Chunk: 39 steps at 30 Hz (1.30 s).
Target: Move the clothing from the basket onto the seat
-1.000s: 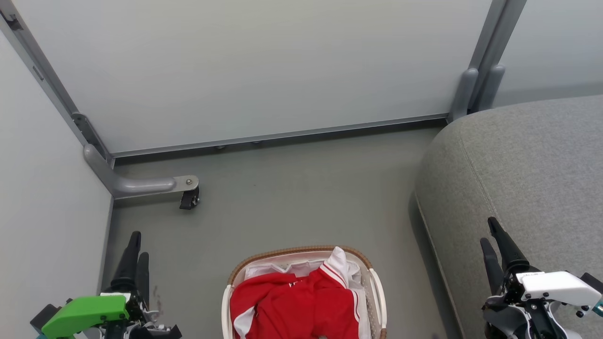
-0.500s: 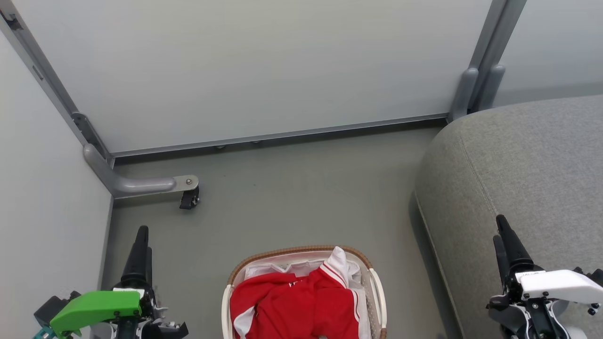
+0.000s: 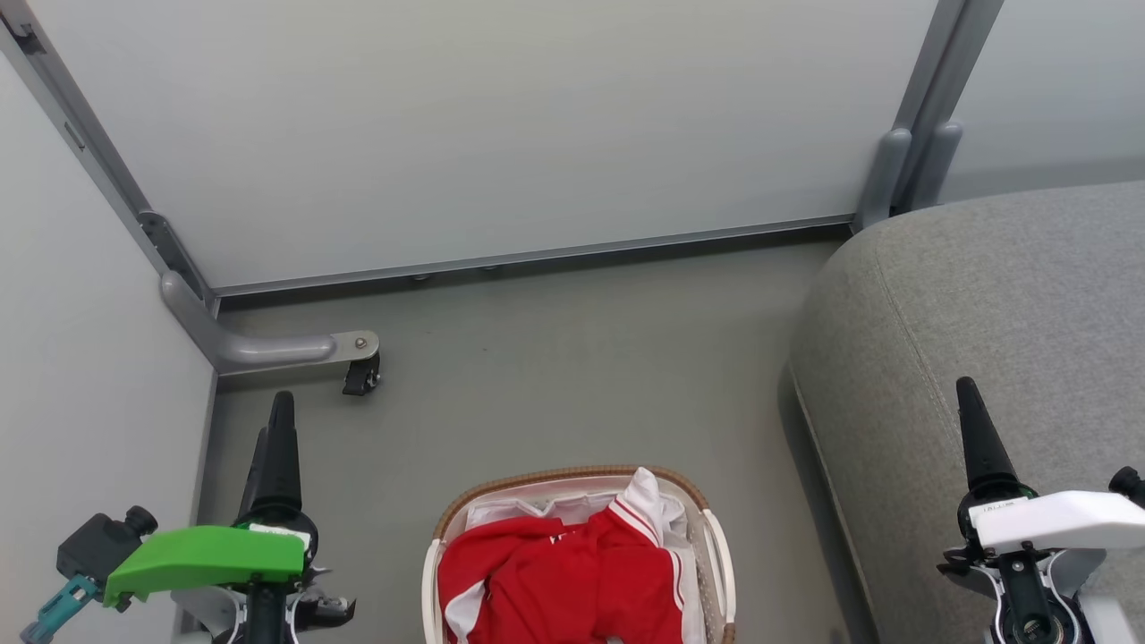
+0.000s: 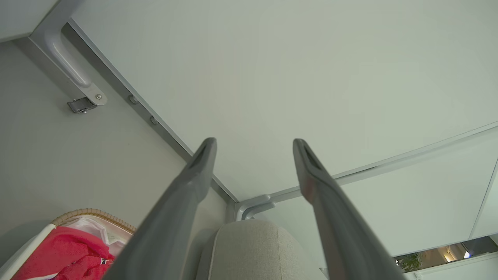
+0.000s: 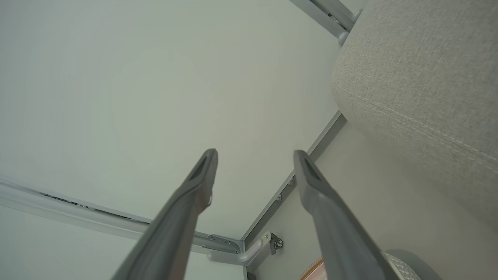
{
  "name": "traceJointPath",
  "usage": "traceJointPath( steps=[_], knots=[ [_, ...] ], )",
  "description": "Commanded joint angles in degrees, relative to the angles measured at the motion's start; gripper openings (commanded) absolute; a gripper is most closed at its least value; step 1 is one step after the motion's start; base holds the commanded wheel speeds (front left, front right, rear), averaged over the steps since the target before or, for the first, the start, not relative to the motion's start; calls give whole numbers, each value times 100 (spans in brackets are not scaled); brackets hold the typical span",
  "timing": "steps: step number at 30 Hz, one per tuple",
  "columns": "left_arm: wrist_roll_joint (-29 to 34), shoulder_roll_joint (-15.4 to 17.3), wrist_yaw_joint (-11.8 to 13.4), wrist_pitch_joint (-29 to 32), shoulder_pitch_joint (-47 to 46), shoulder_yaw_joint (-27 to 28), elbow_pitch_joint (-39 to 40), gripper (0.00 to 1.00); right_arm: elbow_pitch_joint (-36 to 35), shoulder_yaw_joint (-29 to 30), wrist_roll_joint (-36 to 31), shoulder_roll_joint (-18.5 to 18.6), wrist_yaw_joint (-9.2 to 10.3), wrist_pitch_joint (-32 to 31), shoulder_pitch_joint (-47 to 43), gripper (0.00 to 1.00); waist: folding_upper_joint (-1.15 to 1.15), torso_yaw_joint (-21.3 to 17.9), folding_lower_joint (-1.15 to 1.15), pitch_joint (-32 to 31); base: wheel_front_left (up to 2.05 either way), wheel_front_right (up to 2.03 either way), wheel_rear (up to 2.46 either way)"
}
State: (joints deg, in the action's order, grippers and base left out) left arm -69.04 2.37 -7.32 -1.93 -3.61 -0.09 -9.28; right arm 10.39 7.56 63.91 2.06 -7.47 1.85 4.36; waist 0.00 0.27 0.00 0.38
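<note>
At lower left, your left gripper (image 4: 253,142) points forward over the floor (image 3: 555,358), arm low, fingers spread wide, nothing between them. Just to its right: the basket (image 3: 572,475), with the clothing (image 3: 555,581) heaped inside. Past the basket, your right gripper (image 5: 255,152) is likewise spread and empty, close by the seat (image 3: 1011,295). A caster bracket (image 3: 356,362) stands ahead of the left gripper.

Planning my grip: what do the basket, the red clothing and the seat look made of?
The basket: pale woven walls, brown woven rim, probably wicker or an imitation. The clothing: smooth red fabric, likely synthetic sportswear, softly creased, white trim. The seat: matte grey woven upholstery with a stitched seam.
</note>
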Motion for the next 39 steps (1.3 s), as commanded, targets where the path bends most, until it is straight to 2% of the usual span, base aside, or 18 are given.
traceJointPath(
  steps=[1, 15, 39],
  knots=[
    [303, 32, -12, -63, -144, -40, 139, 100, -144, -2, -278, 44, -2, 69, 2, 100, 0, 2, 0, 3, 0, 0, 0],
    [1980, 40, 26, -337, 56, -162, 165, 100, -264, -130, -1906, 56, -2, 344, -122, 100, 0, 0, 0, 21, 0, 0, 0],
    [3493, 52, -5, -721, 186, -439, -255, 100, -54, -300, -3750, 74, -2, 732, -219, 100, 0, 22, 0, 51, 0, 0, 0]
  ],
)
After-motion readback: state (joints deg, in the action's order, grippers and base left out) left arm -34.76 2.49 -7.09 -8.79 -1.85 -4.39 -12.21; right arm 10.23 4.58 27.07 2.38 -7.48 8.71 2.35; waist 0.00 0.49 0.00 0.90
